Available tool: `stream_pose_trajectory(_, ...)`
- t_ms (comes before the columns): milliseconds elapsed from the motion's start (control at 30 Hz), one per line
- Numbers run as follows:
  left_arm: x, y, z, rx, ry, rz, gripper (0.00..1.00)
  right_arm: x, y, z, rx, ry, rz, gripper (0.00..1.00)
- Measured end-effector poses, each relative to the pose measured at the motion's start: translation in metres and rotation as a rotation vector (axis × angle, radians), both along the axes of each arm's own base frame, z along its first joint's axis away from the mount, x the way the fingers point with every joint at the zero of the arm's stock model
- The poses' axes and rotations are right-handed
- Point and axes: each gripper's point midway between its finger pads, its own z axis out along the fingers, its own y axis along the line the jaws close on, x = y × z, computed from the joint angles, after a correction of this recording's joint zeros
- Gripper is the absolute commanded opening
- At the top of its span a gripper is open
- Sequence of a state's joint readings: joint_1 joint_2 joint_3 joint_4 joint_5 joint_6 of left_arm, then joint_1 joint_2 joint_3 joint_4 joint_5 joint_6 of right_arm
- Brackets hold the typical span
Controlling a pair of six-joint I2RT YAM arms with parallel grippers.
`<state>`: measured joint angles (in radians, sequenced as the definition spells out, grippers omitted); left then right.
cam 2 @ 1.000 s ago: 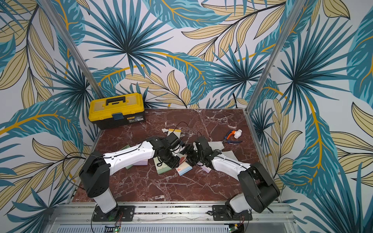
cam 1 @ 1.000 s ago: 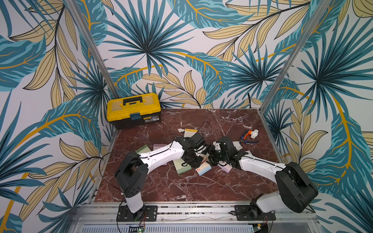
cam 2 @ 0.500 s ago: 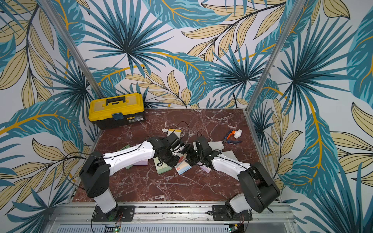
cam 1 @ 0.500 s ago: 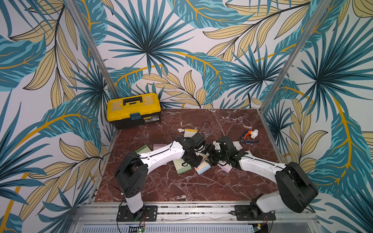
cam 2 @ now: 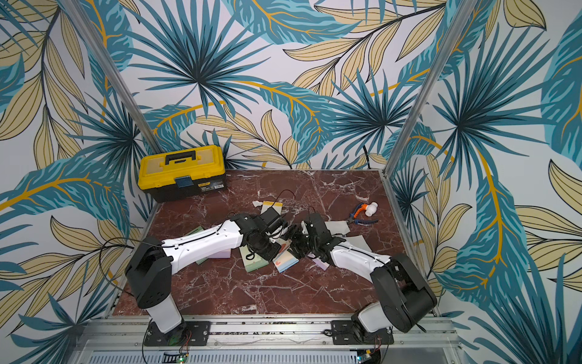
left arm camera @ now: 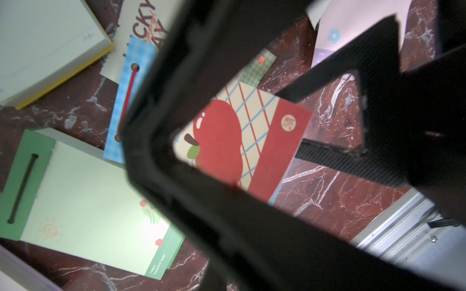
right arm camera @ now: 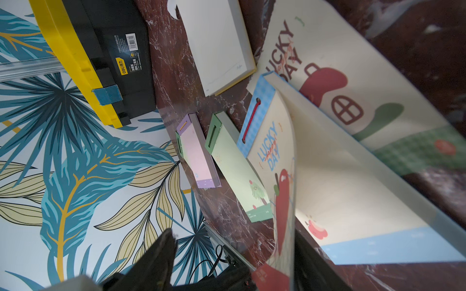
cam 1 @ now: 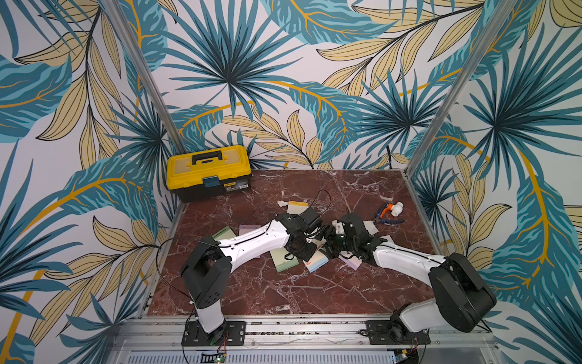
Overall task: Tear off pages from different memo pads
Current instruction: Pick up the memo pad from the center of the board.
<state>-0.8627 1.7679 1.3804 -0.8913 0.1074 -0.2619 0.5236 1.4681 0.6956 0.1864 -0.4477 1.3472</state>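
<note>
In both top views, black wrists crowded together at mid-frame over the red-brown veined marble tabletop (cam 1: 283,293). Left gripper (cam 1: 315,247) and right gripper (cam 1: 333,244) nearly tip to tip above the blue-bound cream memo pad (cam 1: 316,262), with nothing of the jaws legible from up there. Only in the right wrist view: the thin apple-printed cover page (right arm camera: 282,201) peeled up off that pad, bound at one end under a blue checked strip with red cord. Page curling on edge toward the lower centre of the frame, between the right gripper's black fingers (right arm camera: 164,252), parted wide. Only in the left wrist view: the same page face-on at centre, framed by the left gripper's own dark, blurred fingers (left arm camera: 156,141). Jaws closed there, but cannot tell whether pinched on the paper, the contact being hidden. Just beside the pad, a pale green pad with dark green binding (left arm camera: 88,201). Beyond it, a loose cream "LUCKY DAY" house sheet (right arm camera: 340,75) and a white block with yellow edge (right arm camera: 216,42). Open marble along the lower part of the top views. Yellow plastic toolbox (cam 1: 208,171) at the tabletop's upper left corner, well apart.
</note>
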Motion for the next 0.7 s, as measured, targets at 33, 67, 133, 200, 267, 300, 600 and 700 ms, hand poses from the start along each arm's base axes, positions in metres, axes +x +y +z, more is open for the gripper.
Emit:
stream_pose_trajectory(33, 0.0, 0.0, 0.0, 0.001, 0.001, -0.001, 0.07, 0.0, 0.0, 0.0, 0.0, 0.0, -0.001, 0.71)
stream_pose_trajectory(67, 0.0, 0.0, 0.0, 0.002, 0.002, -0.001, 0.05, 0.0, 0.0, -0.001, 0.0, 0.002, -0.002, 0.71)
stream_pose_trajectory(133, -0.001, 0.0, -0.001, 0.004, 0.003, -0.002, 0.01, -0.001, 0.0, -0.002, 0.001, 0.004, -0.002, 0.71)
stream_pose_trajectory(200, -0.001, 0.0, -0.001, 0.004, 0.004, -0.002, 0.0, -0.001, 0.0, -0.001, 0.002, 0.005, -0.002, 0.71)
stream_pose_trajectory(267, -0.001, 0.0, -0.001, 0.004, 0.004, -0.003, 0.0, -0.001, 0.0, -0.001, 0.005, 0.004, -0.003, 0.71)
stream_pose_trajectory(300, -0.001, 0.0, -0.001, 0.004, 0.004, -0.003, 0.0, -0.001, 0.0, -0.001, 0.006, 0.004, -0.003, 0.71)
stream_pose_trajectory(600, 0.0, 0.002, -0.002, 0.016, -0.001, 0.001, 0.0, -0.006, -0.006, -0.003, -0.027, 0.013, -0.002, 0.72)
stream_pose_trajectory(700, 0.0, 0.002, -0.003, 0.021, -0.004, 0.0, 0.0, -0.012, -0.013, -0.005, -0.073, 0.023, 0.001, 0.77)
